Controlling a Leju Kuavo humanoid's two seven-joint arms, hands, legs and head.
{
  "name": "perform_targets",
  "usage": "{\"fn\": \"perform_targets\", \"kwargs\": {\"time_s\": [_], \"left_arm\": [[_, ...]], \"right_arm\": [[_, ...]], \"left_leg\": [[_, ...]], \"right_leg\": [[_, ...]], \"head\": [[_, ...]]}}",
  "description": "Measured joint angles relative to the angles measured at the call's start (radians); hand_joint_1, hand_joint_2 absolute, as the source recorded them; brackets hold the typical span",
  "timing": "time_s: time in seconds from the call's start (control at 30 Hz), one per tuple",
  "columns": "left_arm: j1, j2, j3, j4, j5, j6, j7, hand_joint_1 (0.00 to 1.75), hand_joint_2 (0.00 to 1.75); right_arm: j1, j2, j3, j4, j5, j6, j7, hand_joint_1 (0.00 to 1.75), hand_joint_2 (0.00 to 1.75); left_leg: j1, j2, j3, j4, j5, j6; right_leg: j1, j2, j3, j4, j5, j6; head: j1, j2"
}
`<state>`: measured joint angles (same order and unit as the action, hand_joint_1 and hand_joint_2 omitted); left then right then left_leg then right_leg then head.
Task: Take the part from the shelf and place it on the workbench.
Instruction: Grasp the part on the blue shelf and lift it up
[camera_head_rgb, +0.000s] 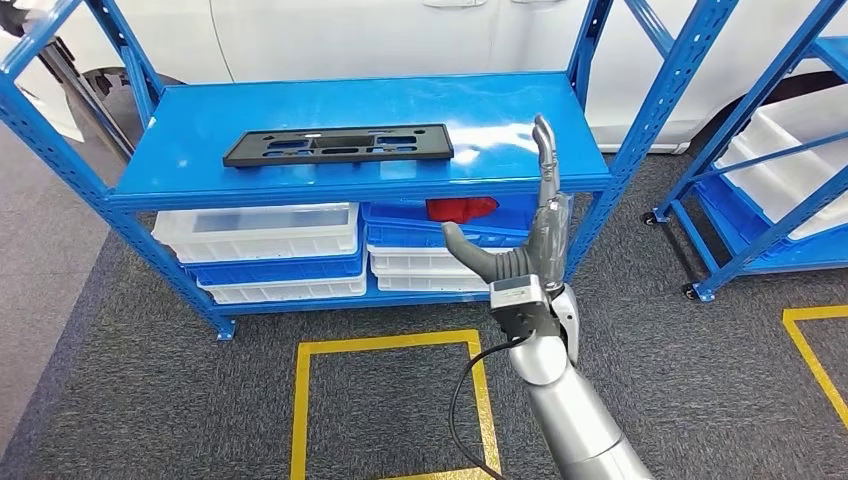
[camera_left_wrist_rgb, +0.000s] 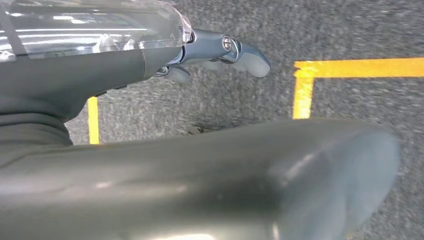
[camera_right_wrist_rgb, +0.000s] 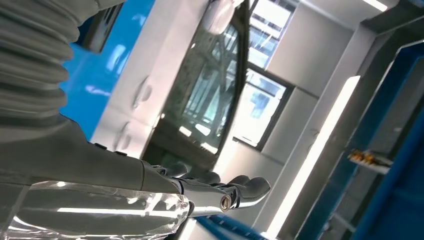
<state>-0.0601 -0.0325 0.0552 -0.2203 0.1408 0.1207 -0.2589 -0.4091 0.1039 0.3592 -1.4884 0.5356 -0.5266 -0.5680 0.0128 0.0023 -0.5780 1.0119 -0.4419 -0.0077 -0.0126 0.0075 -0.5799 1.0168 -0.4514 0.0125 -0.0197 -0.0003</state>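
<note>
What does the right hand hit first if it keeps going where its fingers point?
Probably nothing on the shelf: the right hand points up past the top shelf front edge, well right of the black part. Depth unclear.

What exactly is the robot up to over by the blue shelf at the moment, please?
The robot stands facing a blue shelf and has its right hand raised in front of it, fingers straight and apart, holding nothing. The black part it is meant to fetch lies flat on the top level, untouched, off to the hand's left. The left hand hangs down over the grey carpet and holds nothing. White and blue bins sit on the lower level.
</note>
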Motion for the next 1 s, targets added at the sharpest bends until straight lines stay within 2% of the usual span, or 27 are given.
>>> {"fn": "perform_targets", "kwargs": {"time_s": [0.07,0.1,0.17,0.2,0.23,0.27,0.33,0.37,0.4,0.43,0.53,0.57,0.63,0.7,0.73,0.77,0.8,0.87,0.9,0.93,1.0], "left_arm": [[0.0,-0.003,0.0,0.0,-0.005,0.002,0.001,0.0,0.0],[0.0,-0.004,0.0,0.001,-0.008,0.003,0.002,0.0,0.0],[-0.001,-0.006,0.0,0.002,-0.018,0.007,0.002,0.0,0.0],[-0.001,-0.007,0.0,0.002,-0.024,0.01,0.0,0.0,0.0],[-0.002,-0.007,0.0,0.003,-0.027,0.014,-0.003,0.0,0.0],[-0.004,-0.007,0.0,0.003,-0.029,0.018,-0.007,0.0,0.0],[-0.013,-0.007,0.0,0.003,-0.03,0.026,-0.009,0.0,0.0],[-0.02,-0.007,0.001,0.003,-0.032,0.026,-0.006,0.0,0.0],[-0.027,-0.007,0.001,0.003,-0.034,0.023,0.0,0.0,0.0],[-0.033,-0.007,0.001,0.003,-0.039,0.018,0.008,0.0,0.0],[-0.044,-0.008,0.001,0.003,-0.06,0.002,0.026,0.0,0.0],[-0.046,-0.009,0.001,0.003,-0.067,-0.002,0.027,0.0,0.0],[-0.05,-0.009,0.0,0.003,-0.079,-0.002,0.027,0.0,0.0],[-0.051,-0.01,0.0,0.003,-0.084,0.0,0.027,0.0,0.0],[-0.051,-0.01,0.0,0.003,-0.085,0.001,0.027,0.0,0.0],[-0.05,-0.009,0.0,0.003,-0.087,0.001,0.026,0.0,0.0],[-0.05,-0.008,0.0,0.003,-0.09,0.001,0.026,0.0,0.0],[-0.05,-0.006,0.0,0.003,-0.097,-0.002,0.027,0.0,0.0],[-0.05,-0.006,0.0,0.003,-0.101,-0.003,0.027,0.0,0.0],[-0.049,-0.006,0.0,0.003,-0.105,-0.004,0.028,0.0,0.0],[-0.045,-0.005,0.0,0.004,-0.113,-0.004,0.029,0.0,0.0]], "right_arm": [[-0.007,-0.001,0.034,-0.007,0.008,-0.014,0.002,0.0,1.75],[-0.013,-0.003,0.05,-0.009,0.015,-0.022,0.005,0.0,1.75],[-0.024,-0.008,0.092,-0.01,0.047,-0.033,0.021,0.0,1.75],[-0.028,-0.01,0.116,-0.004,0.076,-0.035,0.032,0.0,1.75],[-0.035,-0.01,0.139,0.009,0.113,-0.032,0.043,0.0,1.75],[-0.048,-0.009,0.165,0.032,0.156,-0.033,0.052,0.0,1.75],[-0.089,-0.001,0.222,0.114,0.254,-0.059,0.07,0.0,1.75],[-0.115,0.008,0.249,0.175,0.305,-0.085,0.079,0.0,1.75],[-0.14,0.019,0.273,0.241,0.357,-0.111,0.09,0.0,1.75],[-0.164,0.03,0.293,0.316,0.421,-0.133,0.103,0.0,1.75],[-0.218,0.054,0.322,0.532,0.661,-0.157,0.176,0.0,1.75],[-0.232,0.058,0.328,0.591,0.744,-0.158,0.212,0.0,1.75],[-0.259,0.063,0.344,0.695,0.877,-0.16,0.281,0.0,1.75],[-0.277,0.065,0.357,0.784,0.939,-0.16,0.322,0.0,1.75],[-0.281,0.066,0.362,0.821,0.954,-0.161,0.339,0.0,1.75],[-0.286,0.066,0.366,0.857,0.968,-0.161,0.363,0.0,1.75],[-0.295,0.066,0.371,0.893,0.985,-0.16,0.397,0.0,1.75],[-0.325,0.065,0.379,0.968,1.01,-0.146,0.478,0.0,1.75],[-0.343,0.061,0.379,1.006,1.016,-0.129,0.519,0.0,1.75],[-0.36,0.055,0.38,1.04,1.02,-0.107,0.556,0.0,1.75],[-0.385,0.035,0.38,1.097,1.019,-0.062,0.617,0.0,1.75]], "left_leg": [[0.002,0.001,0.001,-0.006,0.005,0.014],[0.002,0.002,0.002,-0.01,0.007,0.02],[-0.003,0.005,-0.001,-0.009,0.007,0.027],[-0.005,0.005,-0.001,-0.009,0.006,0.028],[-0.006,0.006,-0.001,-0.008,0.006,0.029],[-0.008,0.006,0.0,-0.008,0.006,0.029],[-0.01,0.006,0.001,-0.006,0.005,0.027],[-0.012,0.005,0.0,-0.003,0.004,0.024],[-0.014,0.005,-0.002,-0.002,0.004,0.021],[-0.014,0.005,-0.004,-0.002,0.004,0.016],[-0.011,0.004,-0.005,-0.002,0.005,0.0],[-0.011,0.003,-0.011,0.011,-0.004,-0.006],[-0.006,0.002,-0.048,0.094,-0.053,-0.017],[-0.002,0.002,-0.111,0.226,-0.11,-0.026],[0.0,0.002,-0.134,0.271,-0.121,-0.029],[0.003,0.002,-0.14,0.278,-0.11,-0.032],[0.006,0.002,-0.127,0.246,-0.083,-0.033],[0.01,0.002,-0.065,0.11,-0.01,-0.033],[0.01,0.0,-0.038,0.051,0.009,-0.029],[0.008,-0.001,-0.021,0.016,0.018,-0.024],[0.003,-0.004,-0.016,0.0,0.013,-0.01]], "right_leg": [[-0.002,-0.001,-0.013,0.032,-0.025,0.009],[-0.002,-0.002,-0.034,0.078,-0.052,0.011],[-0.002,-0.003,-0.099,0.214,-0.116,0.012],[-0.001,-0.003,-0.127,0.27,-0.133,0.012],[-0.001,-0.003,-0.14,0.293,-0.131,0.011],[0.0,-0.003,-0.133,0.276,-0.109,0.008],[0.001,-0.003,-0.073,0.145,-0.037,-0.003],[0.003,-0.004,-0.042,0.079,-0.012,-0.008],[0.006,-0.005,-0.022,0.033,0.002,-0.012],[0.008,-0.006,-0.014,0.011,0.004,-0.015],[0.009,-0.005,-0.012,0.001,0.008,-0.028],[0.007,-0.006,-0.01,-0.004,0.011,-0.034],[0.004,-0.008,-0.007,-0.01,0.016,-0.041],[0.004,-0.008,-0.007,-0.01,0.016,-0.043],[0.004,-0.008,-0.007,-0.01,0.016,-0.043],[0.003,-0.007,-0.007,-0.01,0.015,-0.043],[0.002,-0.006,-0.006,-0.009,0.014,-0.041],[0.0,-0.003,-0.002,-0.006,0.009,-0.034],[0.001,-0.002,-0.002,-0.003,0.007,-0.028],[0.002,-0.001,-0.004,-0.002,0.007,-0.021],[0.005,-0.001,-0.007,-0.003,0.008,-0.008]], "head": [[0.0,0.0],[0.0,0.0],[0.0,0.0],[0.0,0.0],[0.0,0.0],[0.0,0.0],[0.0,0.0],[0.0,0.0],[0.0,0.0],[0.0,0.0],[0.0,0.0],[0.0,0.0],[0.0,0.0],[0.0,0.0],[0.0,0.0],[0.0,0.0],[0.0,0.0],[0.0,0.0],[0.0,0.0],[0.0,0.0],[0.0,0.0]]}}
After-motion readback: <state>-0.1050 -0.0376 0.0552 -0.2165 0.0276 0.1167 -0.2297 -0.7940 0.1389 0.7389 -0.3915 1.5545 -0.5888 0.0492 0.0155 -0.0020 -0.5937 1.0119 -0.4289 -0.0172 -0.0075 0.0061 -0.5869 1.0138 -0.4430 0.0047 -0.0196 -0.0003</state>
